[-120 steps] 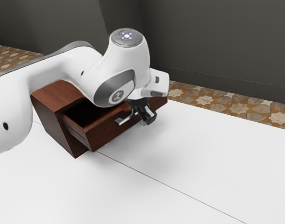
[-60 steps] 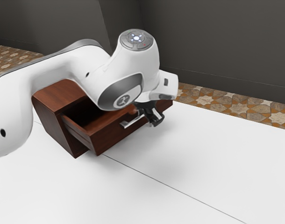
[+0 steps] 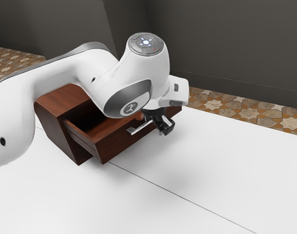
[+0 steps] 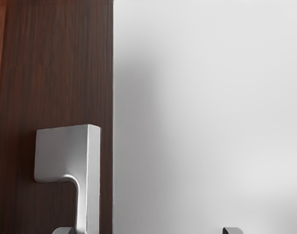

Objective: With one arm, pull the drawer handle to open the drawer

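From the side, a brown wooden box-shaped cabinet (image 3: 53, 109) sits on the flat white table (image 3: 212, 170). Its brown wooden drawer (image 3: 109, 139) sticks part of the way out, and you can see into its open top. The drawer's front faces the exterior view's lower right. A thin silver metal handle (image 3: 139, 127) lies flat across that front. Its long side goes along the front, rising toward the exterior view's right. The black two-finger hand (image 3: 164, 126) is at the handle's right end. The big white robot arm (image 3: 51, 97) covers part of the cabinet and the drawer's back. Dark grey walls (image 3: 226, 39) and a brown patterned tile floor (image 3: 246, 109) are behind the table. A thin dark line (image 3: 177, 195) runs across the table.

From the wrist, the dark wood of the drawer front is close up beside the white table. The handle's bent end sits on the wood and its bar runs toward the hand. Two dark fingertips (image 4: 232, 230) are spread wide. One is just beside the bar and the other is well apart from it, over the table.
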